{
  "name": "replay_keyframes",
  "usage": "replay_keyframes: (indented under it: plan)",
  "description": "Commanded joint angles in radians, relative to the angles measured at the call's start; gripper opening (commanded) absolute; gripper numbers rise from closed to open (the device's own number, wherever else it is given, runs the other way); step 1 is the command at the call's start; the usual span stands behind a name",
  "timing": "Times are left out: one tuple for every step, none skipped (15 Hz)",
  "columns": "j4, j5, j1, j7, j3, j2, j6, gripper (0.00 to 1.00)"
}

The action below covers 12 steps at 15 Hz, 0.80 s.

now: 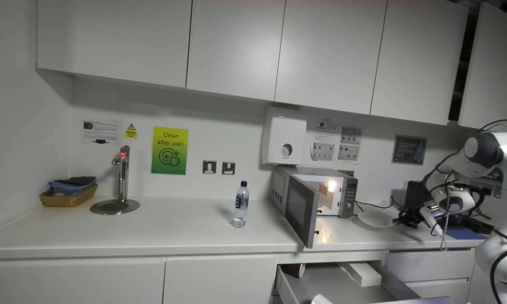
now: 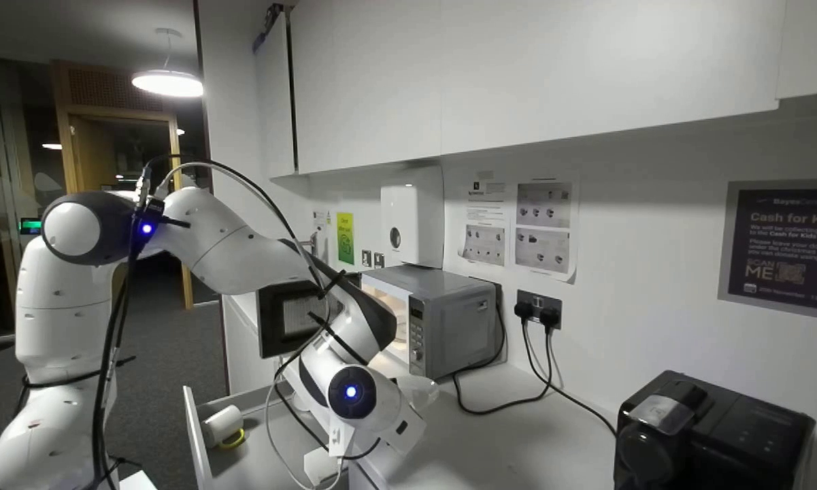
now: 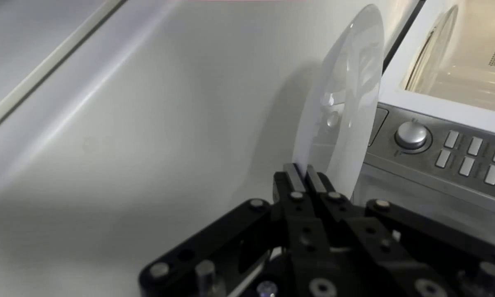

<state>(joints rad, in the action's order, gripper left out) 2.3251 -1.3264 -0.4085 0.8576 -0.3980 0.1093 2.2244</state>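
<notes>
A: "Your end effector (image 3: 305, 173) looks clenched; do you have anything in it?"

B: "You do: it grips the rim of a pale plate (image 3: 356, 95), which slants away from it in the wrist view."

A: "Where over the table (image 1: 173, 228) is your plate?"

B: "Between the table's front and back edges, just beside your microwave (image 2: 449, 320). Whether plate and table touch, these views don't show you."

A: "What else is near you?"

B: "The microwave door (image 1: 302, 211) stands open. Below the table's front edge, an open drawer (image 1: 327, 282) holds a white mug (image 2: 222, 425) lying down."
</notes>
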Motion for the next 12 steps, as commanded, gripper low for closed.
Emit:
replay_keyframes:
  plan:
    - [0.095, 0.017, 0.041, -0.02, 0.025, -0.134, 0.089, 0.01]
    - [0.116, 0.034, 0.056, -0.043, 0.036, -0.156, 0.132, 0.01]
    - [0.135, 0.047, 0.067, -0.049, 0.048, -0.177, 0.16, 0.01]
    - [0.158, 0.081, 0.08, -0.075, 0.062, -0.2, 0.198, 0.01]
    - [0.176, 0.094, 0.089, -0.079, 0.074, -0.22, 0.222, 0.01]
    - [0.197, 0.118, 0.099, -0.096, 0.087, -0.244, 0.245, 0.01]
    - [0.213, 0.136, 0.107, -0.109, 0.099, -0.262, 0.261, 0.01]
    - [0.229, 0.146, 0.116, -0.127, 0.112, -0.284, 0.282, 0.01]
    - [0.242, 0.149, 0.124, -0.145, 0.124, -0.307, 0.299, 0.01]
    - [0.25, 0.147, 0.131, -0.157, 0.132, -0.327, 0.305, 0.01]
    - [0.254, 0.136, 0.136, -0.166, 0.138, -0.349, 0.305, 0.01]
    - [0.257, 0.138, 0.139, -0.17, 0.139, -0.366, 0.293, 0.01]
